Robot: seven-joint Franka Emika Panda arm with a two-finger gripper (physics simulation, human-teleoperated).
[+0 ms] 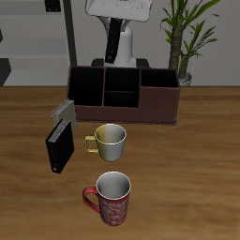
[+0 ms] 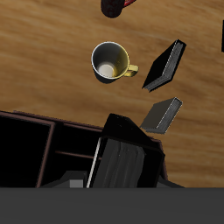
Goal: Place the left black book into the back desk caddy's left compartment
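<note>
the franka arm's two-finger gripper sits high at the back of the table, behind the wide dark maroon-and-black open-topped back desk caddy; its fingers show only as a dark shape above the caddy in the exterior view, and the wrist view shows only dark gripper body, so whether the claw is open or closed i cannot tell; nothing is seen in it;

the left compartment, the tall black-walled end bay, shows dark inside; two small middle cells and a lower maroon-walled bay make up the rest of the box;

out on the brown wooden table, two dark books stand upright just in front of that tall end of the caddy; a black book nearer the table's front edge, and a grey-sided black book just behind it, close to the caddy wall; both show in the wrist view too, black one and greyer one, apart from each other;

a pale mug with a yellow handle stands beside the books, in front of the caddy; a red patterned mug stands nearer the front edge.
</note>
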